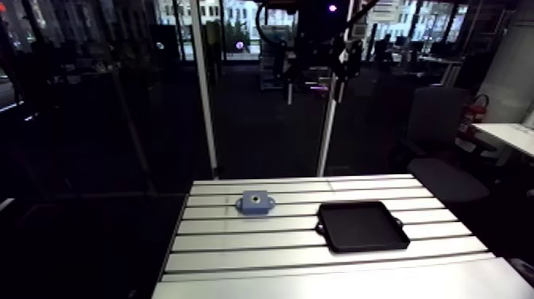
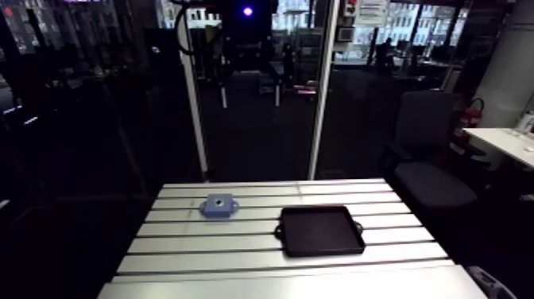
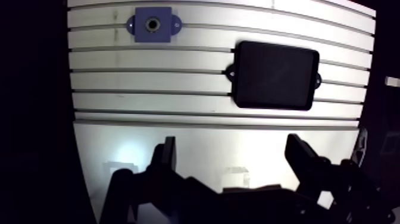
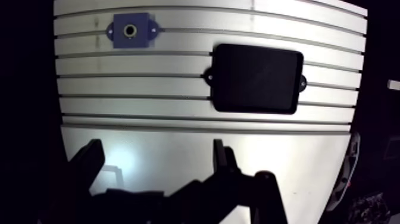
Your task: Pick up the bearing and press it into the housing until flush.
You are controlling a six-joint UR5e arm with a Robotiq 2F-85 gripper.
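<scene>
Well ahead of the empty, spread gripper [image 3: 232, 143] lie blue housing [image 3: 153, 24] and black tray [image 3: 274, 74]; the bearing shows in the housing, so check there first.

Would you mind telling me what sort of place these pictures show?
Probably a robot assembly test bench: a slotted aluminium table, a blue housing on it, a black tray beside that, and the robot's open fingers above.

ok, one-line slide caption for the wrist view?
Open gripper above the slotted table: blue housing and black tray ahead, nothing held.
</scene>
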